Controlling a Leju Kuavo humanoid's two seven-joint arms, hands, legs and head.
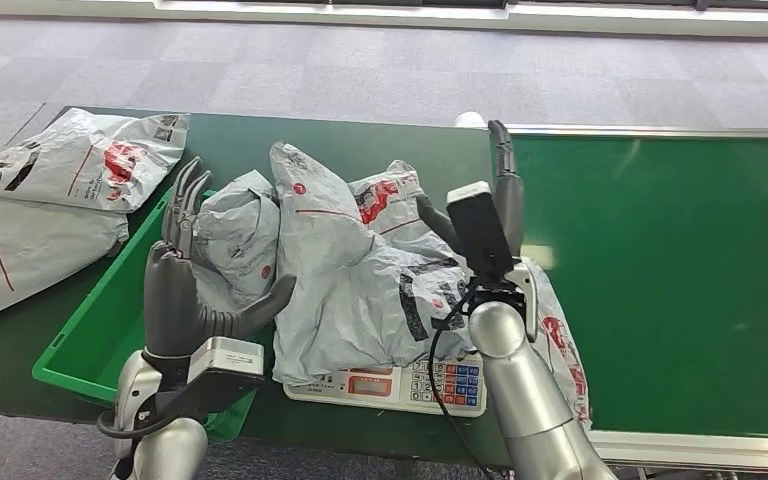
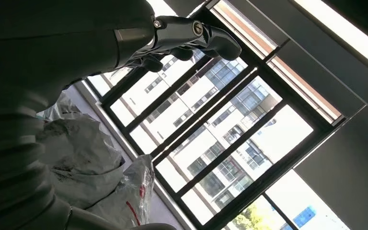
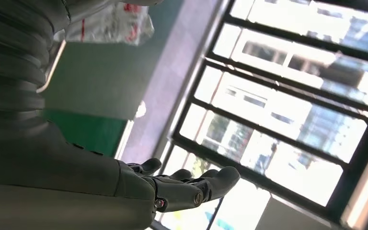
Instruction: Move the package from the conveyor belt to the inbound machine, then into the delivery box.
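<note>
While package (image 1: pixel 360 290) lies crumpled across scale (image 1: pixel 400 385), between my raised hands, my left hand (image 1: pixel 185 270) stands upright, fingers apart, holding nothing, thumb just beside package. My right hand (image 1: pixel 495 215) likewise empty, fingers loosely spread. Second bag (image 1: pixel 235 240) sits in green bin (image 1: pixel 90 340); belt (image 1: pixel 660 280) to right.

Crinkled glossy plastic package (image 1: pixel 360 280) (matt belt (image 1: pixel 660 280)).

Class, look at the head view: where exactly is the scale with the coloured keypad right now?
The scale sits at the table's near edge, centre, mostly covered by a grey package, between the green bin and the right arm.
</note>
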